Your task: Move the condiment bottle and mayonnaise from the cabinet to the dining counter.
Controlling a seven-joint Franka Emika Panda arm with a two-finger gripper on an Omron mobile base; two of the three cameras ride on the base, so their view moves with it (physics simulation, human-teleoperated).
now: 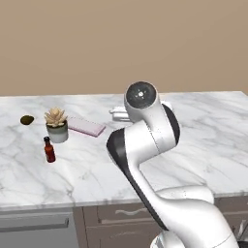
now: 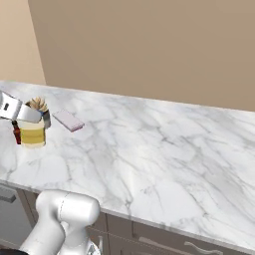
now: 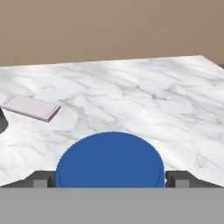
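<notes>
The mayonnaise, a cream jar with a blue lid, is held up above the white marble dining counter. My gripper is closed on it, with a dark fingertip on each side of the lid. In the right base view the gripper covers the jar's top. The condiment bottle, dark red with a black cap, stands upright on the counter just beyond the jar. The cabinet is out of view.
A potted succulent stands right behind the bottle, with a flat pink slab to its right and a small dark olive lump to its left. A tan wall backs the counter. Drawers run below its front edge.
</notes>
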